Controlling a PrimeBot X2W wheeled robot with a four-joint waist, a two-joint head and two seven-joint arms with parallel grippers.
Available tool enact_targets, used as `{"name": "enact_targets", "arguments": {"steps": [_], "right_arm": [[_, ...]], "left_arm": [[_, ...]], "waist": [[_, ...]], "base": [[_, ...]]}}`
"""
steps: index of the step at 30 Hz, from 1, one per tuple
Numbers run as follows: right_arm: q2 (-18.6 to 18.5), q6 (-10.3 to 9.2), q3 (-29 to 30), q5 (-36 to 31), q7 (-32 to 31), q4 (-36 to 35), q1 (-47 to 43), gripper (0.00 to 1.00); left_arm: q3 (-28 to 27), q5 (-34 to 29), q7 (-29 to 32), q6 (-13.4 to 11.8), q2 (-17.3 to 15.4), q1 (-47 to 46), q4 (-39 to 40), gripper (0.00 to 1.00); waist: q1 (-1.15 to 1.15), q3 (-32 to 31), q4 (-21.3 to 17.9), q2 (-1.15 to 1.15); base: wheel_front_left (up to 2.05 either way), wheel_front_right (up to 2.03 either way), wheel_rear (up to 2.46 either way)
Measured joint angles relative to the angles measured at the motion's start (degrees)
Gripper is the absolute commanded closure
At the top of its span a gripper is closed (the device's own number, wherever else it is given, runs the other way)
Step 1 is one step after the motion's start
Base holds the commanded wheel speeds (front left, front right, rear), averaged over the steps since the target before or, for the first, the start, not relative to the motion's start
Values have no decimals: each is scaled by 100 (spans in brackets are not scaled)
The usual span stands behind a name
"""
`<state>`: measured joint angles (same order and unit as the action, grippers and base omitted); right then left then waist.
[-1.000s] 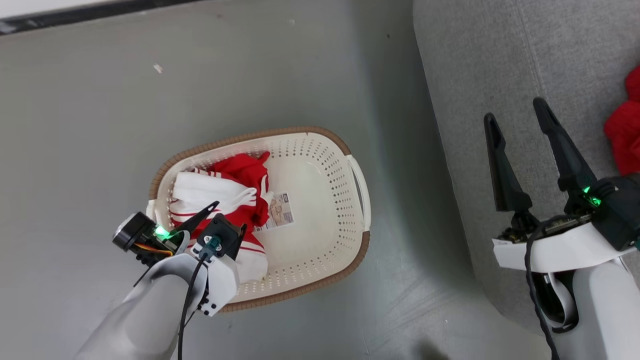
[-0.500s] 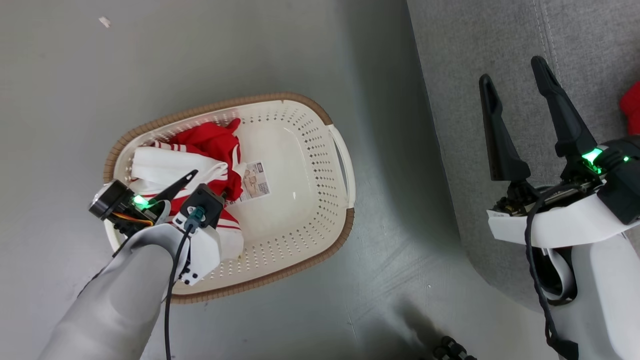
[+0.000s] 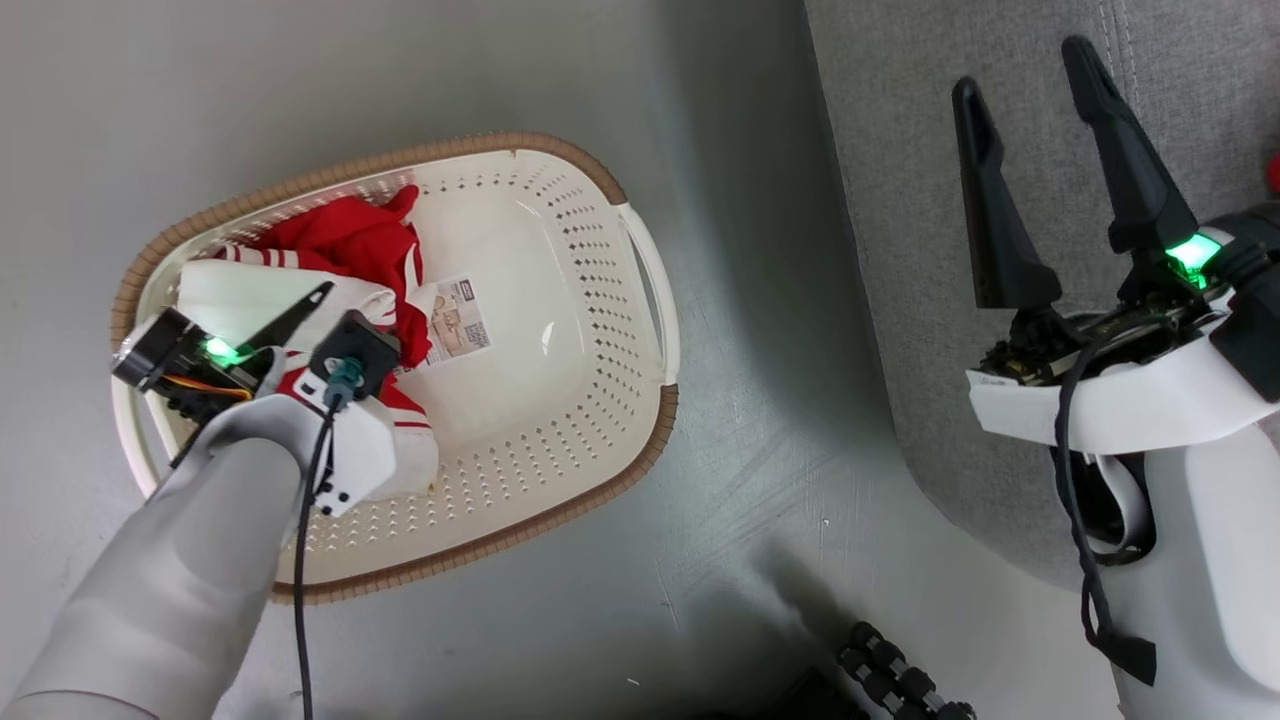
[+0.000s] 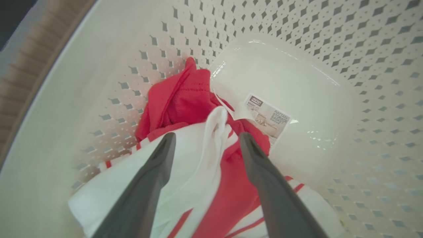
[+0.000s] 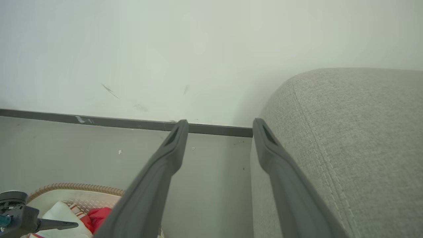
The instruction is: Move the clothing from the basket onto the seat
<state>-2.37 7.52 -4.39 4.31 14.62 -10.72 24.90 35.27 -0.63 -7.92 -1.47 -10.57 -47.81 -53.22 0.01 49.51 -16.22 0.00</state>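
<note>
The cream basket with a brown rim stands on the grey floor. Red and white clothing lies bunched in its left half, beside a paper label. My left gripper reaches down into the basket, open. In the left wrist view its two fingers straddle a raised white fold of the clothing, gripper not closed on it. The basket wall surrounds them. My right gripper is open and empty over the grey seat; the right wrist view shows it beside the seat's rounded edge.
A sliver of red shows at the right edge on the seat. A black ribbed part sits on the floor at the bottom. A pale wall with a dark baseboard lies beyond the basket rim.
The head view has shifted, so basket and seat sit further up and left in the picture. Both grippers stay open, the left one still over the clothing.
</note>
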Motion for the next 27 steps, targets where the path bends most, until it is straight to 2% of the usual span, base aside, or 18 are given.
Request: {"name": "enact_targets", "arguments": {"steps": [10, 11, 13, 14, 16, 27], "right_arm": [[-1, 1, -10, 126, 0, 10, 310, 0], [0, 0, -11, 126, 0, 13, 343, 0], [-1, 1, -8, 146, 0, 12, 391, 0], [-1, 1, -8, 146, 0, 12, 391, 0], [0, 0, 9, 166, 0, 26, 390, 0], [-1, 0, 154, 156, 1, 213, 501, 0]], "left_arm": [[-41, -125, 86, -247, -114, -289, -321, 0], [-41, -141, 86, -250, -120, -303, -336, 6], [-34, -170, 87, -270, -116, -342, -348, 65], [-34, -170, 87, -270, -116, -342, -348, 82], [-13, -203, 83, -298, -97, -347, -365, 100], [-73, -97, -223, -371, 119, -335, -298, 100]], "waist": [[0, 327, -184, 0], [0, 347, -195, 0], [0, 386, -216, 0], [0, 386, -216, 0], [0, 409, -227, 0], [0, 329, -122, 0]], "base": [[0, 0, 0], [0, 0, 0], [0, 0, 0], [0, 0, 0], [0, 0, 0], [0, 0, 0]]}}
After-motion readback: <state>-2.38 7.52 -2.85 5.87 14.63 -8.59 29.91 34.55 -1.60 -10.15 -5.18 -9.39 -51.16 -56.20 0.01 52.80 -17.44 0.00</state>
